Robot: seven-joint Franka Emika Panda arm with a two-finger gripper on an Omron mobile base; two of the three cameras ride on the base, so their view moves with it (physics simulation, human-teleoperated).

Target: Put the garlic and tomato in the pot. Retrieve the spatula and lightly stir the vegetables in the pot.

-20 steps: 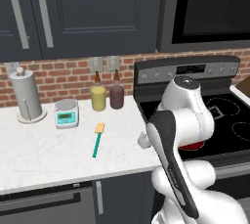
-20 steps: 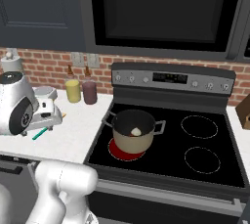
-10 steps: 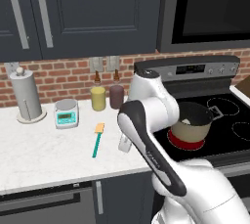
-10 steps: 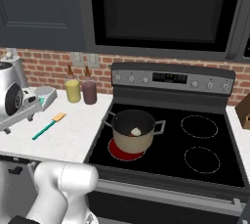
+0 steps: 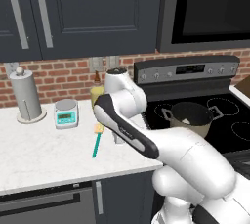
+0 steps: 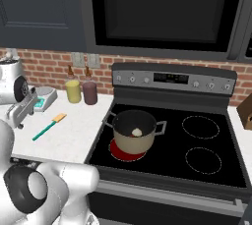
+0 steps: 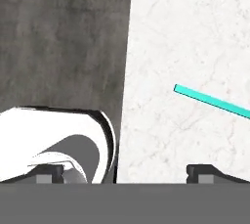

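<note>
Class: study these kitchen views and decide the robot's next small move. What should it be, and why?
Probably carry the open gripper across to the spatula and lower over its handle. The garlic already sits in the pot, while the spatula lies untouched on the counter, off to one side in the hand view.

1 pot (image 6: 133,133), 1 garlic (image 6: 137,132), 1 spatula (image 5: 97,140), 2 bottles (image 6: 81,92), 1 scale (image 5: 66,113).

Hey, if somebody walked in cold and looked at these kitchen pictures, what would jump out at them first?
Probably the round beige-tan pot on the black stove's glowing red front-left burner, with a small pale garlic bulb inside. Next, the long teal-handled spatula with a yellow-orange blade lying on the white marble counter left of the stove, with the white arm bent over it and its open pincer low above the counter's front edge.
</note>
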